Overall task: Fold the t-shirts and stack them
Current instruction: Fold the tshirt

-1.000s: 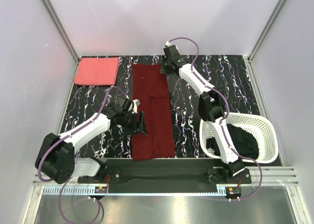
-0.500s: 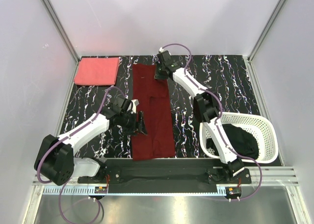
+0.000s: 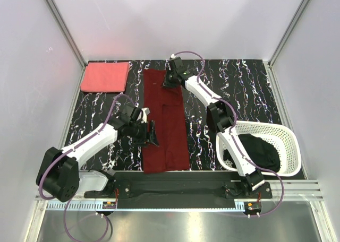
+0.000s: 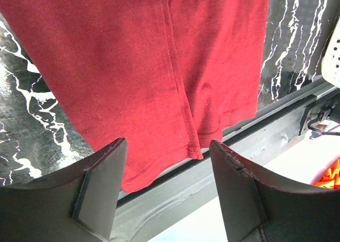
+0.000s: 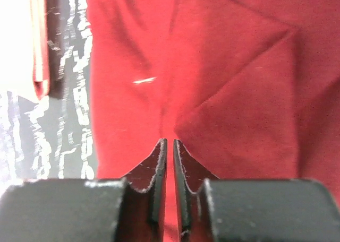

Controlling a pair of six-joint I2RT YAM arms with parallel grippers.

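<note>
The black marbled table (image 3: 249,93) has the maroon shirt (image 3: 164,125) down its middle. It is folded lengthwise into a long strip running from the near edge to the far side, with one sleeve tucked in as a diagonal flap at the far end. To the right stands the white basket (image 3: 289,141), and the coral pink shirt (image 3: 105,76) lies folded flat in the far left corner. The black shirt (image 3: 263,152) is crumpled inside the basket.

The left tool (image 3: 154,134) sits spread wide just beside the strip's left edge, nothing between its fingers. The right tool (image 3: 167,81) hovers over the far end, pressed almost together with a thin slit. It has no cloth.

To me this is mid-fold on the maroon shirt, lengthwise folds done. Next probably comes the crosswise fold. That calls for pinching one end and carrying it over the other without dragging the layers apart, then stacking it on the pink one.
</note>
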